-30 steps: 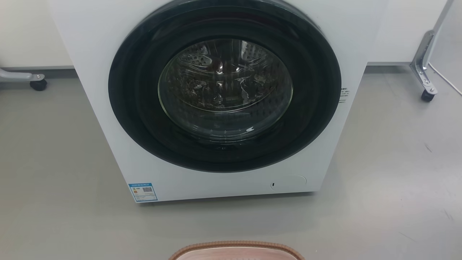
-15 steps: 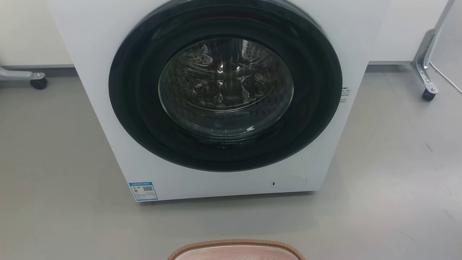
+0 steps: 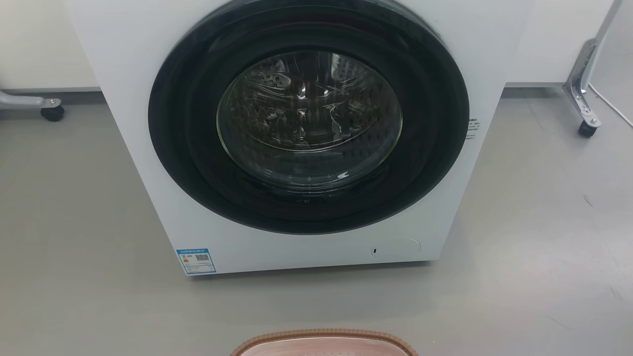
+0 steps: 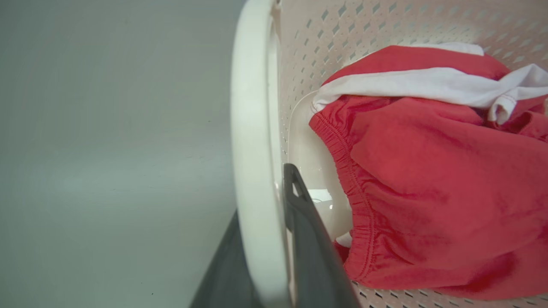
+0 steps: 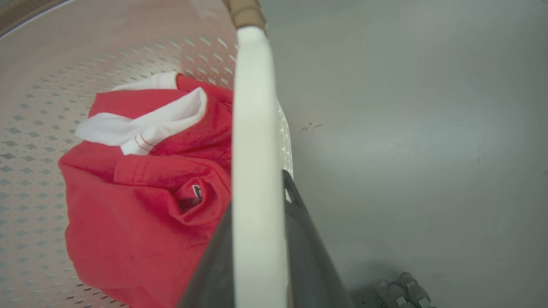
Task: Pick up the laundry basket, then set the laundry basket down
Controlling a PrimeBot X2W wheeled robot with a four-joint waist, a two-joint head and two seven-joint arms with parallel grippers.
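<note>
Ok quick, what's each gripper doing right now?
Left gripper: closed on the basket, at its handle.
Right gripper: closed on the basket's other handle.

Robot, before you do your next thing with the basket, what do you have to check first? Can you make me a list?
1. Left claw grips the laundry basket by one white handle: ok, a finger on each side of it.
2. Right claw grips the other handle: ok, same way.
3. Red clothes sit low inside the basket: ok.
4. Room ahead: ok, grey floor shows between the basket and the washing machine.
5. Basket's bottom off the floor: cannot tell, it is hidden.
</note>
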